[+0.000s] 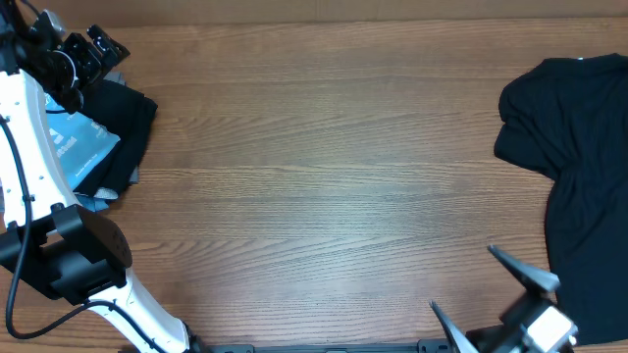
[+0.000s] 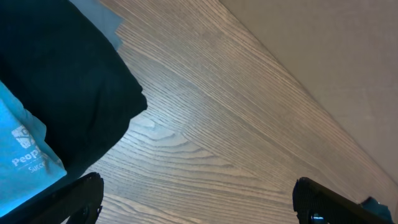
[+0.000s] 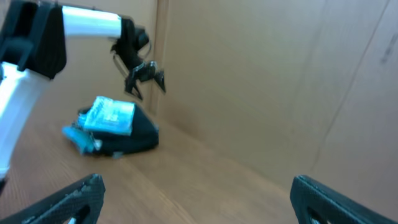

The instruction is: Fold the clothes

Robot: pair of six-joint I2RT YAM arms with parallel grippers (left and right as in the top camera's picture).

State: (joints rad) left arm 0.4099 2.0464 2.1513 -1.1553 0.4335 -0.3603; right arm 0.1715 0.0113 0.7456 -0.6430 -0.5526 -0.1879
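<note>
**Right wrist shows what left wrist cannot**

There I see my left pincer (image 3: 148,79) hanging spread, with the sky-blue T-shirt (image 3: 111,115) below it, untouched. Its own camera adds detail: the T-shirt lies folded flat on a black garment (image 2: 62,81), white lettering up, left of the fingers (image 2: 81,196). My right pincer (image 1: 461,279) is spread, empty, beside the black shirt (image 1: 579,147).

The left arm (image 1: 27,147) covers part of the sky-blue T-shirt (image 1: 86,147), whose white lettering (image 2: 28,157) reads only partly; far from it, the black shirt (image 1: 579,147) runs off-frame.
</note>
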